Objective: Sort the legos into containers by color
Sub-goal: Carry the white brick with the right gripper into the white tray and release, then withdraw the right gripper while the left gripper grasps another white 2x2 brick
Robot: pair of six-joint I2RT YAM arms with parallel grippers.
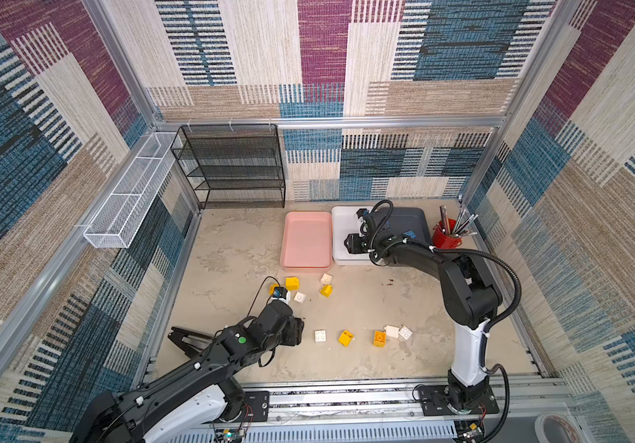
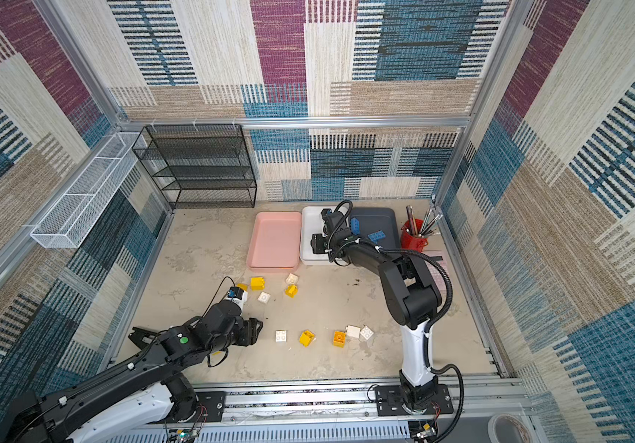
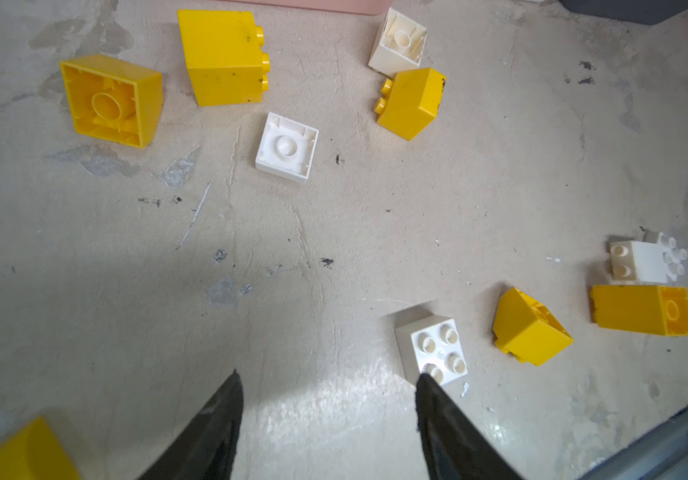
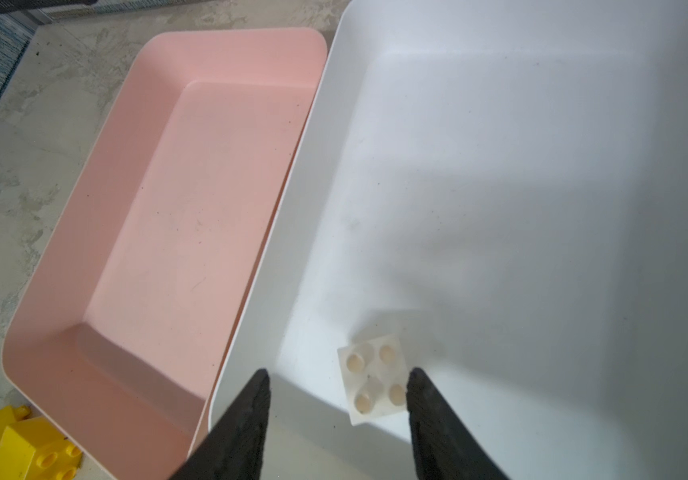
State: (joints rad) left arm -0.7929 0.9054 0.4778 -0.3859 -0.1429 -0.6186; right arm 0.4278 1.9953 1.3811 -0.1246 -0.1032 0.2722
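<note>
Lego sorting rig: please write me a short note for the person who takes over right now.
Left gripper open, empty, over the table near a loose white brick.
Right gripper open over the white tray; one white brick under it, inside.
Done: blue bricks in the grey tray.
To do: loose white and yellow bricks; pink tray empty, probably for yellow.

Right hand [image 4: 340, 371] fingers apart above white tray [image 4: 500, 166]; white lego [image 4: 373, 380] between them, beside one finger. Pink tray [image 4: 192, 187] just beside it. Yellow legos [image 4: 22, 449] lower left of frame.
</note>
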